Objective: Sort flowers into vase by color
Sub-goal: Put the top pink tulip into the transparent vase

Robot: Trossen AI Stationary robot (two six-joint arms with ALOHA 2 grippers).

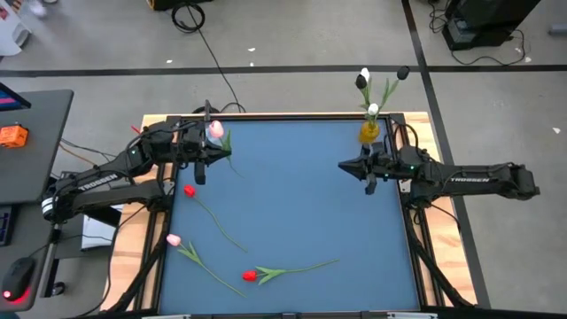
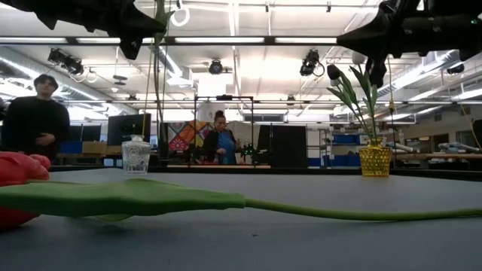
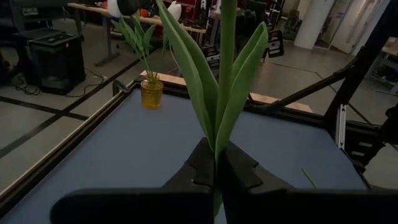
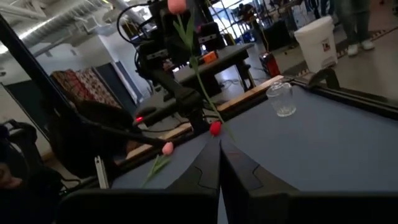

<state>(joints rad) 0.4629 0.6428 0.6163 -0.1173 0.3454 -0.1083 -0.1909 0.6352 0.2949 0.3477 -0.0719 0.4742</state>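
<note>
My left gripper (image 1: 223, 152), at the table's far left, is shut on a pink tulip (image 1: 214, 130) whose leaves (image 3: 214, 81) rise in front of the left wrist camera. My right gripper (image 1: 345, 165) hovers shut and empty at the far right, in front of a yellow vase (image 1: 369, 131) that holds two white flowers (image 1: 364, 74) and two black flowers (image 1: 403, 73). A clear glass vase (image 4: 281, 99) stands near the far left corner. Flat on the blue mat lie a red tulip (image 1: 189, 190), a pink tulip (image 1: 174, 239) and another red tulip (image 1: 250, 276). My left gripper pinches the pink tulip's stem (image 3: 216, 152) between its two fingers, just below where the leaves branch off. The fingers reach out about level and lie across the stem. The tulip stands upright and is lifted clear, head above the gripper, with the stem's lower end (image 2: 157, 113) hanging below.
The mat's raised frame (image 1: 292, 116) runs around the work area. The three loose tulips take up the near left part of the mat. Two people (image 2: 34, 113) (image 2: 220, 143) stand in the room beyond the table.
</note>
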